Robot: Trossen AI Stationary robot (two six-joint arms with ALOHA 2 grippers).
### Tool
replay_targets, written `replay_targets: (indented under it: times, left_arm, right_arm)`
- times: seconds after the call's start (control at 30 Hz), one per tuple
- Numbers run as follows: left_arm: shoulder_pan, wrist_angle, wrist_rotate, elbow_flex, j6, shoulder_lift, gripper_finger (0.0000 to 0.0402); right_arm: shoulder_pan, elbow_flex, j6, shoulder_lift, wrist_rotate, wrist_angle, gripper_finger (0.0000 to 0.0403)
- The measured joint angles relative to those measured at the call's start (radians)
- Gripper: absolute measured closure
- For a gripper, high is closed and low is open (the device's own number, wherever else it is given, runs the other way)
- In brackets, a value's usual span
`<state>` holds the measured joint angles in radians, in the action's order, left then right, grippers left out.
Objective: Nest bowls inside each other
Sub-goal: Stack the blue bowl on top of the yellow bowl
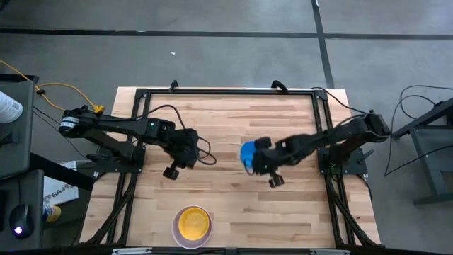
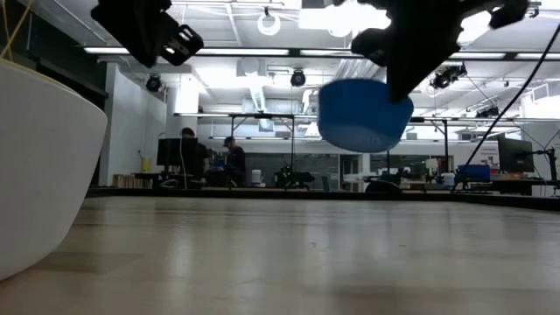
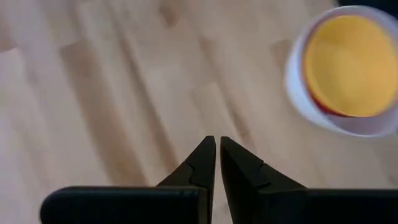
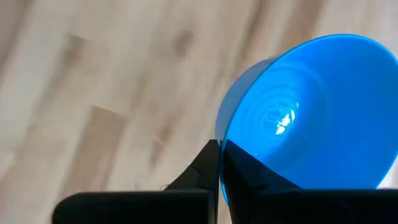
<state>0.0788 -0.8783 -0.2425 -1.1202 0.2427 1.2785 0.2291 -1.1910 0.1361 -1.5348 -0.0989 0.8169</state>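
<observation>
Table (image 1: 233, 212): pale wooden planks, framed by dark rails, set on a grey floor.
Left gripper (image 1: 172, 172): hung over the table's left half, near mid-depth, nothing seen in it.
Right gripper (image 1: 249, 161): reached in toward the table's centre, clamped on the blue bowl (image 1: 247, 153).
Blue bowl: tilted, at the tip of the right arm (well apart from the stack).
Stack: yellow bowl (image 1: 192, 222) nested in the white bowl (image 1: 176, 234), close to the table's near edge, left of centre.
Yellow cable (image 1: 60, 90): ran off the table, at far left.
</observation>
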Motion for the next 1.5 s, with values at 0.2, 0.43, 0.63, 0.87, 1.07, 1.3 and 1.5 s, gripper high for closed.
replay_targets:
  times: [0.2, 0.43, 0.63, 0.87, 1.07, 1.3, 1.5]
  left_arm:
    - [0.000, 0.016, -0.190, 0.000, 0.046, 0.000, 0.0375]
    - [0.001, 0.015, -0.261, 0.000, 0.049, 0.000, 0.0375]
    - [0.043, 0.023, -0.343, 0.000, 0.164, 0.000, 0.0375]
    - [0.197, 0.110, -0.338, 0.000, 0.316, 0.000, 0.0375]
    - [0.322, 0.129, -0.123, 0.000, 0.454, 0.000, 0.0375]
    - [0.360, 0.144, 0.077, 0.000, 0.576, 0.000, 0.0375]
    - [0.360, 0.250, 0.124, 0.000, 0.591, 0.000, 0.0375]
  right_arm:
    - [0.111, -0.048, 0.056, -0.105, 0.030, -0.038, 0.0399]
    - [0.170, -0.233, 0.175, -0.285, 0.031, 0.056, 0.0399]
    - [0.186, -0.412, 0.307, -0.354, 0.056, 0.151, 0.0399]
    - [0.183, -0.482, 0.388, -0.356, 0.073, 0.125, 0.0399]
    - [0.183, -0.486, 0.392, -0.357, 0.115, 0.057, 0.0399]
    - [0.183, -0.486, 0.392, -0.357, 0.152, 0.015, 0.0399]
    - [0.183, -0.486, 0.392, -0.357, 0.162, -0.025, 0.0399]
